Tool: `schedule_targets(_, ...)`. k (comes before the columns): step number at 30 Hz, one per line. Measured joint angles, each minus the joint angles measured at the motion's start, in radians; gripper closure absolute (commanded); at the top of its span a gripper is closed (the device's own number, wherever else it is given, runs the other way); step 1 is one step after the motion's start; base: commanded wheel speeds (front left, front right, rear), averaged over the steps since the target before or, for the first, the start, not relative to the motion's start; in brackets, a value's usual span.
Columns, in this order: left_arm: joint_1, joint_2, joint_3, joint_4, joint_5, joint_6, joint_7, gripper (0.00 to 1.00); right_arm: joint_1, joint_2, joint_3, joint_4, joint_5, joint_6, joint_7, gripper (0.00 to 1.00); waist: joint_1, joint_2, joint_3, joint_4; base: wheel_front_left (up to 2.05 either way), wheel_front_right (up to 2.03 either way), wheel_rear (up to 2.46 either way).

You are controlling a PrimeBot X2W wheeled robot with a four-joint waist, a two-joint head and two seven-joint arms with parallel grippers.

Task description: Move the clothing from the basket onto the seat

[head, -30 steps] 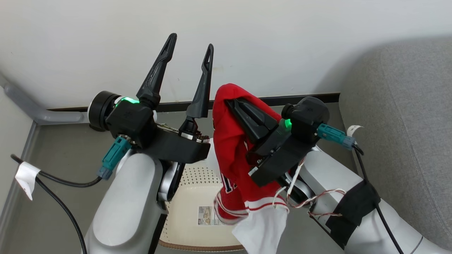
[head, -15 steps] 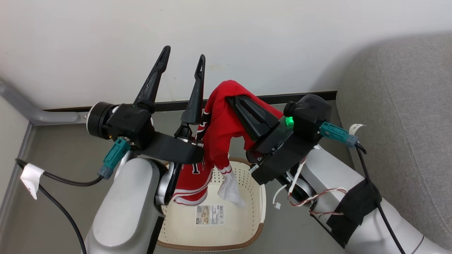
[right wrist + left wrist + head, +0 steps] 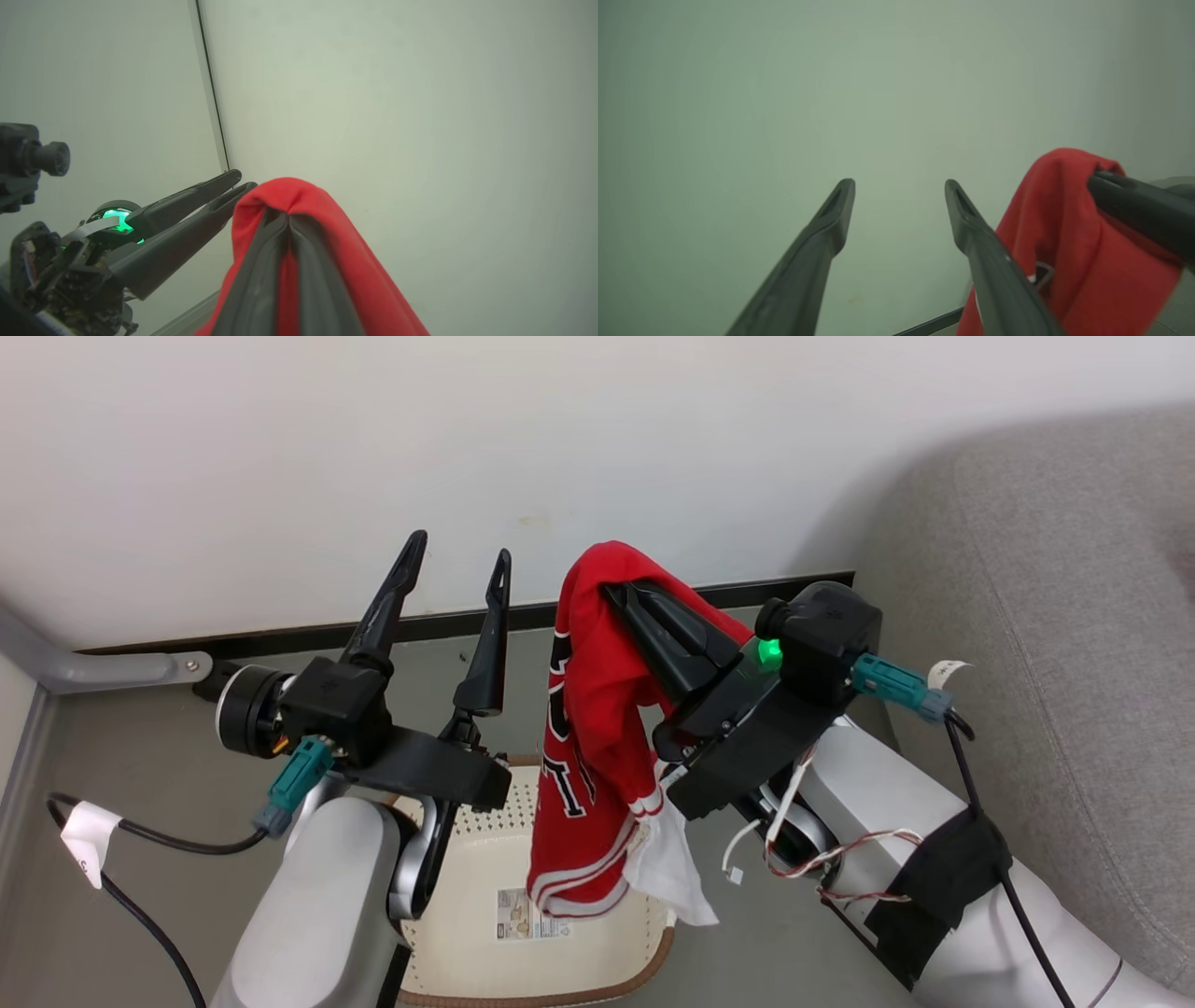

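Note:
A piece of the clothing, a red jersey (image 3: 588,747) with black letters, white stripe trim and a white scrap at its hem, hangs from my right gripper (image 3: 621,593), which is shut on its top fold. The same fold drapes over the shut fingers (image 3: 285,219) in the right wrist view. The jersey dangles above the cream basket (image 3: 467,933) on the floor. My left gripper (image 3: 457,560) is open and holds nothing, raised just left of the jersey (image 3: 1069,252). The grey seat (image 3: 1064,644) lies at the right.
A white wall (image 3: 373,457) with a dark baseboard stands close behind both grippers. A grey pipe (image 3: 103,667) runs along the floor at the left. Cables trail from both forearms. Grey floor surrounds the basket.
My left gripper has moved down, so it sits lower in view. The hanging jersey has swung from left back under the right gripper. Both grips stay as they were.

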Motion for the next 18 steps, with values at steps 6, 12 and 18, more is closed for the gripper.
schedule_targets(6,0.023,0.016,0.002,0.016,0.004,0.0,0.0,0.0,0.0,0.0,-0.006,-0.002,0.0,0.0,0.0,1.0,0.0,0.0,-0.002,-0.033,0.0,0.0,0.0)
schedule_targets(12,0.046,0.022,0.003,0.029,0.005,0.001,0.0,0.0,0.0,0.0,-0.016,-0.002,0.001,0.0,0.0,1.0,0.0,0.0,-0.006,-0.071,0.0,0.0,0.0)
schedule_targets(18,0.066,0.023,0.002,0.038,0.009,0.001,0.0,0.0,0.0,0.001,-0.026,-0.002,0.003,0.0,0.0,1.0,0.0,0.0,-0.01,-0.115,0.0,0.0,0.0)
